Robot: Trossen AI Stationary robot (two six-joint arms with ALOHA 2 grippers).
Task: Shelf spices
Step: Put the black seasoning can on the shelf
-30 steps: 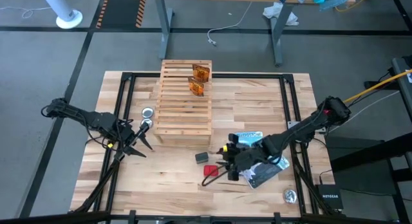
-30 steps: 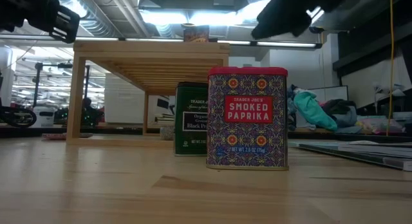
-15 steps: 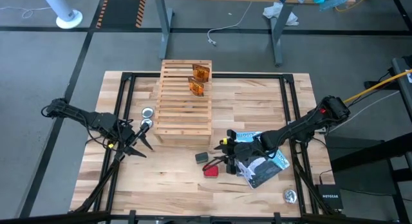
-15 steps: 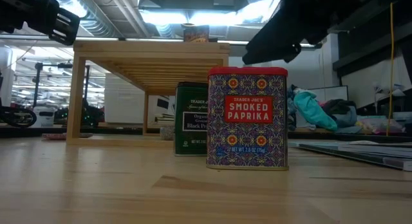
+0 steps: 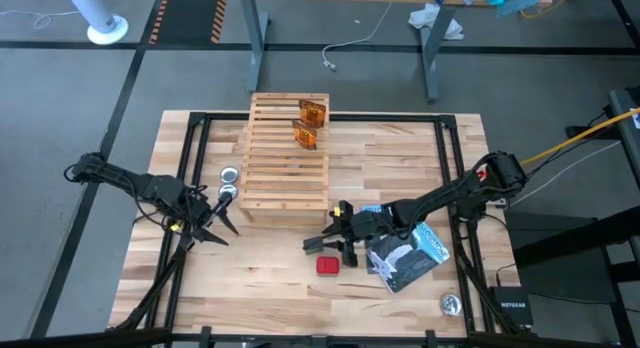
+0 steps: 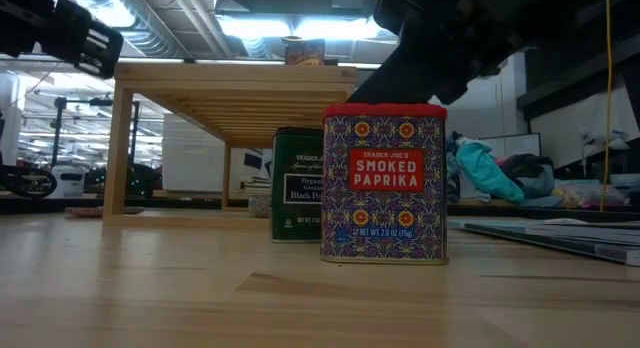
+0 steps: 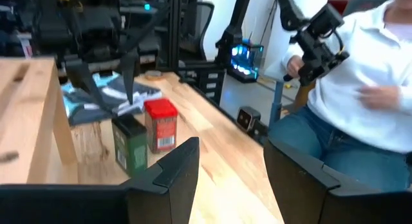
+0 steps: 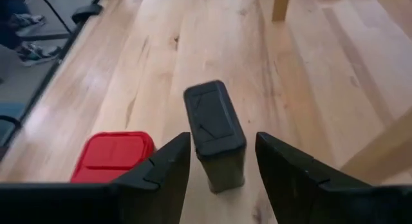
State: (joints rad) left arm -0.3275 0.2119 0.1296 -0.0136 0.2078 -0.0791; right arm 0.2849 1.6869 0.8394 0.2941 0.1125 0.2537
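A dark grey spice box (image 8: 214, 129) and a red spice box (image 8: 114, 157) stand upright on the tabletop in front of the wooden shelf (image 5: 287, 153). My right gripper (image 8: 222, 156) hovers open over the dark box (image 5: 312, 246), one finger on either side of its top, with a gap showing at each side. Two orange packets (image 5: 310, 124) lie on the shelf's far end. In the low view the red box (image 6: 384, 183) stands nearer than the dark one (image 6: 297, 183). My left gripper (image 7: 232, 176) waits open at the table's left (image 5: 215, 223).
Blue-and-black booklets (image 5: 405, 250) lie under my right arm. Two round silver tins (image 5: 228, 183) sit left of the shelf, another (image 5: 451, 305) at the near right corner. A person in a white shirt (image 7: 360, 69) sits beyond the table.
My right gripper has come down and moved toward the table's far-left, from above the red box to over the dark grey box, tipping further downward. Its fingers have kept the same gap. The boxes have not moved.
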